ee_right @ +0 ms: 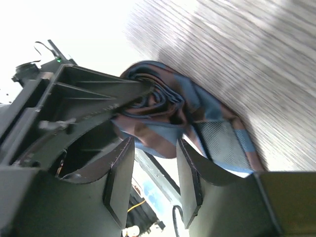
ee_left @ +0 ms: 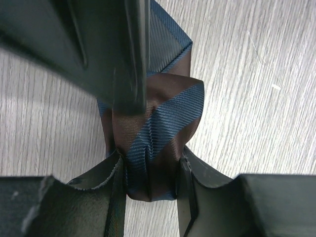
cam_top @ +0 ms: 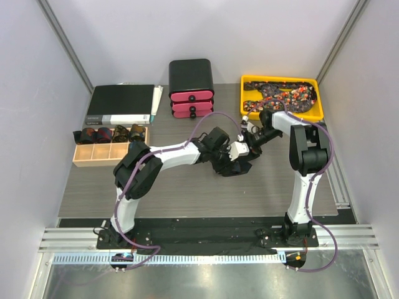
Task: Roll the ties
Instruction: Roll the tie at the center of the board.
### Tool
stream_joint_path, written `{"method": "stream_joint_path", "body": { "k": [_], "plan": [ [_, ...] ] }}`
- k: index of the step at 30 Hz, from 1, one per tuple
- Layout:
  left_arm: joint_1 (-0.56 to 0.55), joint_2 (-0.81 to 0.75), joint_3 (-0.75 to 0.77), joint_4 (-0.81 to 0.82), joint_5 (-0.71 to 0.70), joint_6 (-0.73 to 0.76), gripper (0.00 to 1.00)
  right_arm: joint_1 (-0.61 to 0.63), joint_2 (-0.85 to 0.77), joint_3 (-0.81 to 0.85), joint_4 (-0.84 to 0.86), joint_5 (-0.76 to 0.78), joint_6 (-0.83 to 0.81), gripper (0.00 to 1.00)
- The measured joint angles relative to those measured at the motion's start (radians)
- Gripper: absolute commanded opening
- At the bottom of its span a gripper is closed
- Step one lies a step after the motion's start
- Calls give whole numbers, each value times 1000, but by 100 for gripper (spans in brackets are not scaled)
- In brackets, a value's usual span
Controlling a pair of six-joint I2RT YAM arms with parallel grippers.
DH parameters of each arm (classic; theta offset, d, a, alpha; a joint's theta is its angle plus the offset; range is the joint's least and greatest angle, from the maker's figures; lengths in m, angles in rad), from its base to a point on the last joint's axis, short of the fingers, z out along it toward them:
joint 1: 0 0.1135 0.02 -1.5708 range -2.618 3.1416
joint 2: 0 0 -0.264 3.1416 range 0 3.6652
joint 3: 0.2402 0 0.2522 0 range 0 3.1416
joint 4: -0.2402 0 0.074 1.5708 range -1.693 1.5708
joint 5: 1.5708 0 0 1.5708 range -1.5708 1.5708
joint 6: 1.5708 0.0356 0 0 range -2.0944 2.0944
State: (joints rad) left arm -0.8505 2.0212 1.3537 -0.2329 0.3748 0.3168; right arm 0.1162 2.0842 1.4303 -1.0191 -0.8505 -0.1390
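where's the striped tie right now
The tie is mid-table in the top view, just short of the yellow tray, pinched in the left claw with the right claw beside it.

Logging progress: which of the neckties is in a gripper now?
The brown-and-blue striped fabric necktie, pinched in the left gripper at mid-table; coiled neckties sit in the wooden box, loose patterned neckties in the yellow tray.

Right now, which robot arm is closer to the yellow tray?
The right one. The right end effector is just off the near left corner of the yellow tray; the left end effector is farther away, gripping the striped tie.
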Motion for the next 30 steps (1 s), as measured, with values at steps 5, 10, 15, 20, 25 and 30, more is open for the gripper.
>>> {"method": "stream_joint_path", "body": {
  "k": [5,10,15,20,25,30],
  "plan": [
    [0,23,51,-60,-2,-2,30,24,-6,-15,36,-26,18,45],
    [0,24,53,-69,-7,-5,44,56,-4,-25,66,-11,21,24],
    [5,19,33,-60,-5,-23,56,59,0,-38,75,-27,37,5],
    [33,-39,-72,18,47,-44,62,59,10,-55,85,-56,40,1],
    [64,-94,-187,135,129,-68,65,59,26,-63,96,-86,38,1],
    [72,-98,-238,262,168,-132,68,52,30,-78,113,-103,36,1]
  ]
}}
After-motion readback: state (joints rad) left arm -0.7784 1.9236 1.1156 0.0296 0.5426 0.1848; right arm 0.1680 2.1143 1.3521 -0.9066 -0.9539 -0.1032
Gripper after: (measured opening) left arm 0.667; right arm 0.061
